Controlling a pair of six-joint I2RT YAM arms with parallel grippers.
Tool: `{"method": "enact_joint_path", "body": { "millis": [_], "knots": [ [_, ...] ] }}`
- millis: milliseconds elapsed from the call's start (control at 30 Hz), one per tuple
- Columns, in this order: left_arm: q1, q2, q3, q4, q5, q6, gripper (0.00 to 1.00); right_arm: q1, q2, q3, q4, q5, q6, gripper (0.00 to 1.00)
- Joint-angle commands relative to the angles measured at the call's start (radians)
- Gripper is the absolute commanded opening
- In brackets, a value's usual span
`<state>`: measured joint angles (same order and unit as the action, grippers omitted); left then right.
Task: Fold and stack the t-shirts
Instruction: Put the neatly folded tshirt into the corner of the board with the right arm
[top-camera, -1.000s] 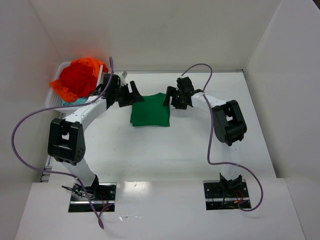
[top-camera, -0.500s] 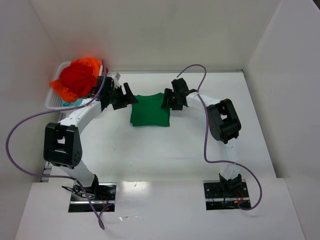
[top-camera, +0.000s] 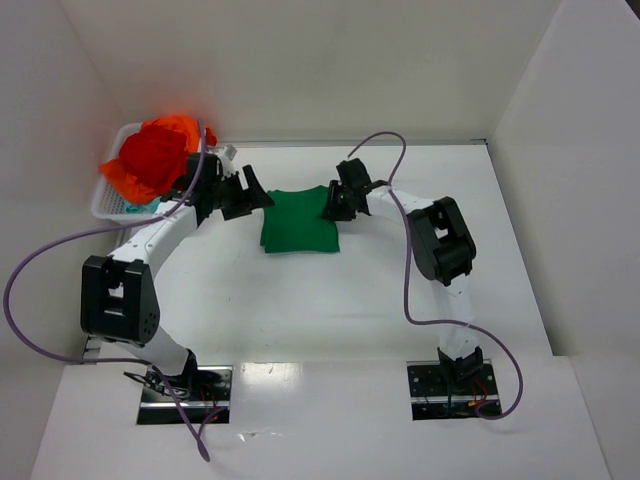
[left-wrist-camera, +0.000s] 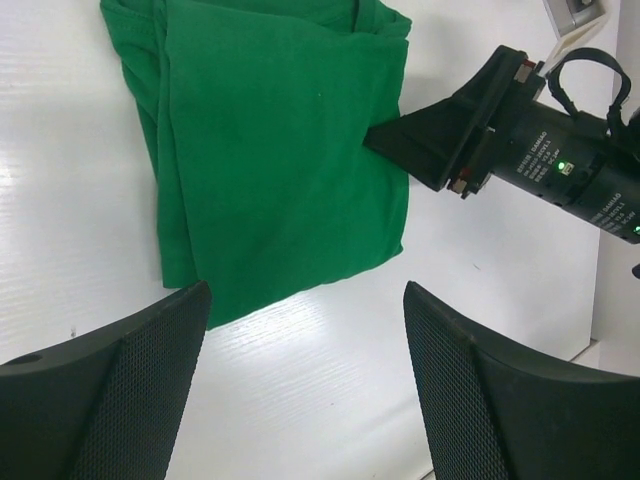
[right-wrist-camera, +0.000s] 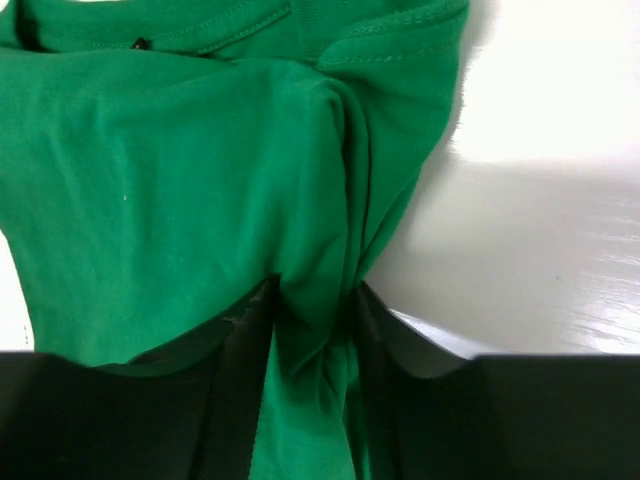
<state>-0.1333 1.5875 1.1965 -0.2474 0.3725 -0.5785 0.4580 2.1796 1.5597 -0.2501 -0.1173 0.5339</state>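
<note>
A white desk (top-camera: 380, 290) stood boxed in by plain white walls (top-camera: 300, 70), with a basket (top-camera: 108, 205) of red and orange t-shirts (top-camera: 155, 158) at its far left corner. The folded green t-shirt (top-camera: 300, 222) lay flat between the two hands. The left hand (top-camera: 260, 195) gaped wide just off its left edge, holding nothing. The right hand (top-camera: 328, 205) sat at its far right corner; only the wrist camera showed the fingers (right-wrist-camera: 235, 360) pinched on a bunched fold of green cloth.

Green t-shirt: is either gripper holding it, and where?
Right gripper pinches a bunched fold at the far right edge of the green t-shirt; left gripper is open, holding nothing.
</note>
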Motion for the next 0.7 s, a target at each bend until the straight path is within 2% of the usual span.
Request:
{"method": "enact_joint_path", "body": {
  "millis": [0, 67, 100, 200, 333, 667],
  "knots": [
    [0.018, -0.046, -0.018, -0.001, 0.031, 0.025, 0.86, 0.015, 0.040, -0.003, 0.003, 0.013, 0.021, 0.37],
    [0.018, -0.046, -0.018, -0.012, 0.031, 0.025, 0.86, 0.015, 0.040, -0.003, 0.003, 0.033, 0.031, 0.25],
    [0.018, -0.046, -0.018, -0.012, 0.042, 0.025, 0.86, 0.015, 0.040, -0.003, 0.003, 0.042, 0.044, 0.11],
    [0.027, -0.057, -0.018, -0.021, 0.052, 0.025, 0.86, 0.015, 0.029, -0.003, 0.003, 0.082, 0.058, 0.00],
    [0.027, -0.075, -0.018, -0.030, 0.062, 0.025, 0.86, -0.004, 0.029, 0.057, -0.096, 0.134, 0.029, 0.00],
    [0.037, -0.103, -0.018, -0.050, 0.071, 0.043, 0.87, -0.212, -0.018, 0.209, -0.232, 0.246, -0.149, 0.00]
  ]
}}
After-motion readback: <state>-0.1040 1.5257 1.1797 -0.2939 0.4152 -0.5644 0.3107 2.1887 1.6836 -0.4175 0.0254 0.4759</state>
